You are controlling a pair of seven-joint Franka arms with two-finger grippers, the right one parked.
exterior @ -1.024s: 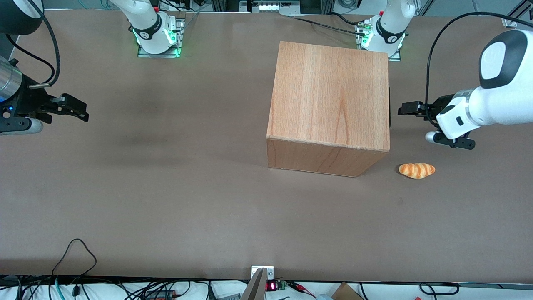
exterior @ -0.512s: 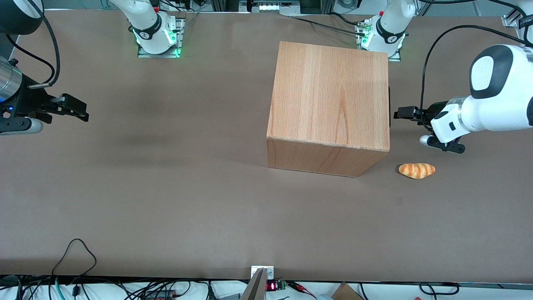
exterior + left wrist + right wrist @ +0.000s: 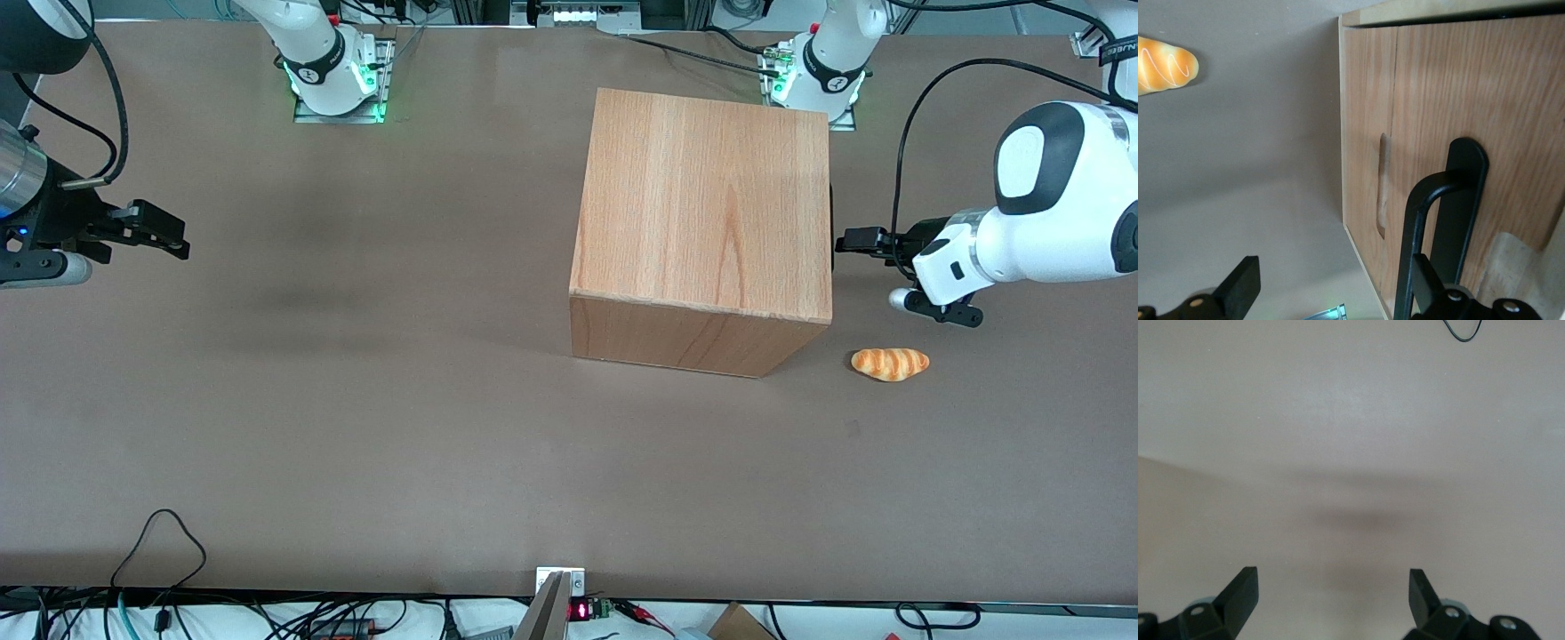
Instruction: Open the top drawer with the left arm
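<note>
- The top drawer [image 3: 1458, 113] sits shut, flush in the cabinet [image 3: 702, 204], on the face turned toward my working arm's end of the table. From the front camera that face is edge-on, with only a dark sliver at the cabinet's 3 o'clock edge.
- Its black bar handle [image 3: 1451, 200] fills my wrist view at close range, standing proud of the wood panel.
- My claw [image 3: 855, 240] has advanced over the last second: it stood apart from the cabinet and now lies just beside that 3 o'clock edge.
- The claw is spread wide. One finger [image 3: 1238, 287] is clear of the panel; the other overlaps the handle. I cannot tell whether it touches.
- My left arm [image 3: 1040, 222] has swung inward with it.
- Judgement: the approach is nearly done; nothing is gripped and the drawer has not moved. The bar appears off centre between my fingers, so alignment likely needs correcting before I close and pull.
- A bread roll [image 3: 890, 364] lies on the table [image 3: 356, 400] at 5 o'clock from the cabinet, nearer the front camera than my claw, undisturbed.
</note>
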